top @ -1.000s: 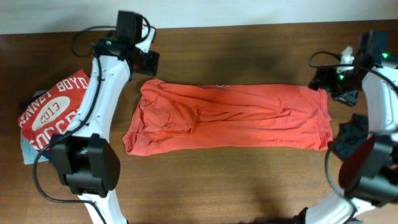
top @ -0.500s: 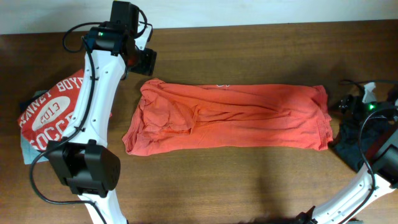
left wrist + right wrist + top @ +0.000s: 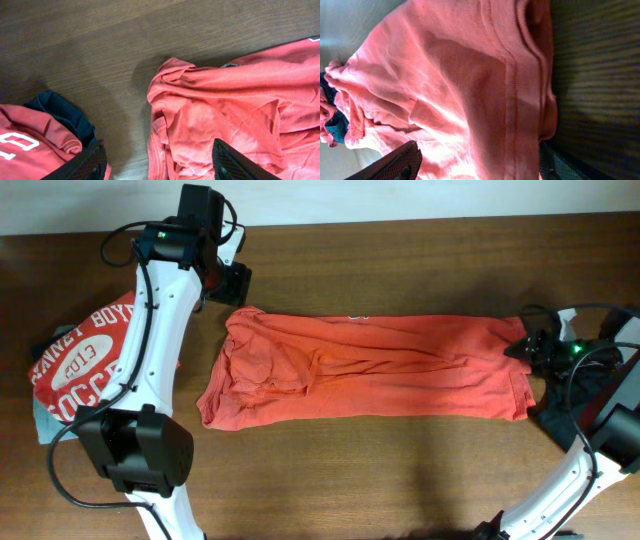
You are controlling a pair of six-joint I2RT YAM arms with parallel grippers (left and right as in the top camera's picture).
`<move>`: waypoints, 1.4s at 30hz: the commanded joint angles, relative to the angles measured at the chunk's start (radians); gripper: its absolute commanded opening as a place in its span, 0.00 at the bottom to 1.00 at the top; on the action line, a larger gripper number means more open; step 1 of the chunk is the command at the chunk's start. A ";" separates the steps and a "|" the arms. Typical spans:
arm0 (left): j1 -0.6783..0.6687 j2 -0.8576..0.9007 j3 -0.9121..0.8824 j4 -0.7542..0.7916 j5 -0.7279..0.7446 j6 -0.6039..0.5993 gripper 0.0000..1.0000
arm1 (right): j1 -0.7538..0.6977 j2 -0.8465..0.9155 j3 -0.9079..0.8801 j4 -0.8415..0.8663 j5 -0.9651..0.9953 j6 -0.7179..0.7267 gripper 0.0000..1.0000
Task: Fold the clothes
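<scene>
right gripper [image 3: 522, 350] sits at the right short end of the shirt [image 3: 380, 365], low over the upper corner of the hem; in the wrist view its jaws are spread with the stitched hem lying between them, not yet pinched as far as i can tell

left gripper [image 3: 235, 280] hangs just past the far left corner of the shirt, jaws spread and empty, bare table [image 3: 350, 470] and the rumpled edge of the cloth under them

the shirt lies flat in a long band, its long axis left to right across the middle of the table, smooth toward the right end and bunched at the left; each arm is the nearer one for its own end, so a fold would likely carry one short end along that axis toward the other

off to the left, apart from the shirt, a soccer tee [image 3: 85, 360] lies under the left arm with a navy piece [image 3: 60, 112] peeking from beneath it; a dark heap [image 3: 558, 398] lies just past the right end, near the right arm
</scene>
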 commanded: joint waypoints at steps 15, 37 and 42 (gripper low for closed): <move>-0.002 0.003 0.016 -0.047 -0.003 0.006 0.67 | -0.136 0.049 -0.059 0.074 0.132 0.077 0.71; -0.002 0.003 0.016 -0.041 -0.003 0.006 0.68 | -0.061 0.051 -0.200 0.113 0.111 -0.061 0.68; -0.002 0.003 0.016 -0.041 -0.003 0.006 0.68 | -0.043 0.051 -0.208 0.081 0.070 -0.085 0.68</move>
